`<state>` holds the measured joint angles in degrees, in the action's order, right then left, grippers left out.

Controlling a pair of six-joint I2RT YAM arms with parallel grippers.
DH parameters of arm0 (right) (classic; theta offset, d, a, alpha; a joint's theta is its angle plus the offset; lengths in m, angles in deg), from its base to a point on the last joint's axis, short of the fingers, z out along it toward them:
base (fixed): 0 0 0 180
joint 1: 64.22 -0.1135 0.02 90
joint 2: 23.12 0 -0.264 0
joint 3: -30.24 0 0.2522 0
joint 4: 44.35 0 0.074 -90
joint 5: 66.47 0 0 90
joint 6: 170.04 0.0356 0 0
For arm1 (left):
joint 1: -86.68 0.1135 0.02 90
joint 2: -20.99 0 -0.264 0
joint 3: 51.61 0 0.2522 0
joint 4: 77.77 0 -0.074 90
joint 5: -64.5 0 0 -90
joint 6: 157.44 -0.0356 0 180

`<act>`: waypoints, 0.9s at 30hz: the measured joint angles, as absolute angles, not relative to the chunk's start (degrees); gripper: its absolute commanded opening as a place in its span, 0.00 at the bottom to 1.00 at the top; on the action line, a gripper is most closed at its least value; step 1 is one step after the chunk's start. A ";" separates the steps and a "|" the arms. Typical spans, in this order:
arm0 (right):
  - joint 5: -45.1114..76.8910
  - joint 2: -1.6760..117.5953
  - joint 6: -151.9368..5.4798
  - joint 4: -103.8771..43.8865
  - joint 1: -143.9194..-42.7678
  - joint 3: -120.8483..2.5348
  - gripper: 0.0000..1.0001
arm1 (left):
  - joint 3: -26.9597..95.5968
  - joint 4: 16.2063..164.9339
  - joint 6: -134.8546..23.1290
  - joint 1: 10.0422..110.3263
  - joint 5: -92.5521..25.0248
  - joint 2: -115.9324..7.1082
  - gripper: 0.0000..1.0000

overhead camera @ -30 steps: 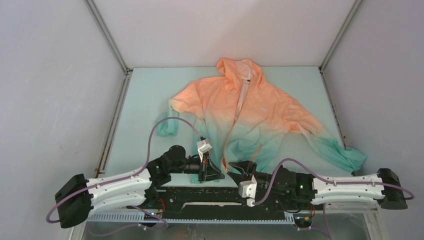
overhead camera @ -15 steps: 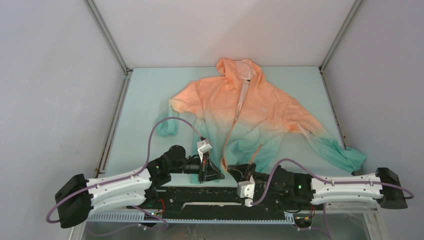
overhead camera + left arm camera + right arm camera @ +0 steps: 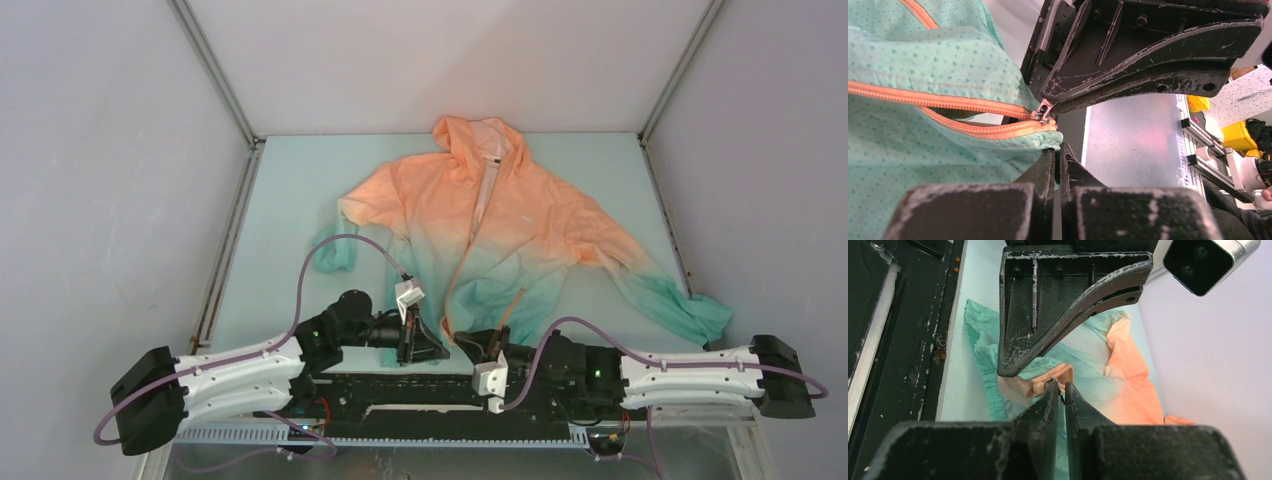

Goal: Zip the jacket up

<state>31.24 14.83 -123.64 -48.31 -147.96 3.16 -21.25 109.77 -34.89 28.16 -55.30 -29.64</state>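
The jacket [image 3: 500,215] lies flat on the table with its hood at the far side and its front open along the orange zipper [image 3: 470,250]. My left gripper [image 3: 425,345] is at the hem. In the left wrist view it [image 3: 1058,150] is shut on the teal hem fabric [image 3: 948,165], just below the zipper's bottom end. My right gripper [image 3: 465,340] meets it from the right. In the right wrist view it [image 3: 1059,388] is shut on the small zipper pull. The slider [image 3: 1042,111] sits at the tips of the right fingers [image 3: 1148,55].
The black base rail [image 3: 420,385] runs along the near edge under both wrists. The jacket's right sleeve [image 3: 690,310] stretches toward the right wall. The left cuff [image 3: 335,255] lies near a purple cable [image 3: 330,240]. Metal posts stand at the back corners.
My right arm has slid slightly left, closer to the left gripper at the hem. The left arm and the jacket have stayed in place.
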 measured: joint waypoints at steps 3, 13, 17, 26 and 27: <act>30.84 15.14 -123.64 -48.31 -147.76 3.16 0.13 | -21.25 109.83 -34.86 28.21 -55.41 -29.66 0.00; 29.62 15.84 -123.61 -48.33 -147.04 3.16 0.00 | -21.25 109.92 -34.86 28.21 -55.76 -30.03 0.00; 28.83 16.73 -123.81 -48.13 -146.85 3.16 0.00 | -21.25 109.88 -34.84 28.23 -55.76 -30.05 0.00; 31.85 25.74 -107.79 -35.89 -145.58 -8.10 0.00 | -21.23 107.54 -34.95 27.99 -53.27 -33.59 0.00; 32.46 27.27 -104.58 -34.14 -145.36 -9.65 0.00 | -21.23 107.47 -35.00 27.75 -52.68 -34.31 0.00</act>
<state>32.46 27.27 -104.58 -34.14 -145.36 -9.65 -21.23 107.47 -35.00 27.75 -52.68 -34.31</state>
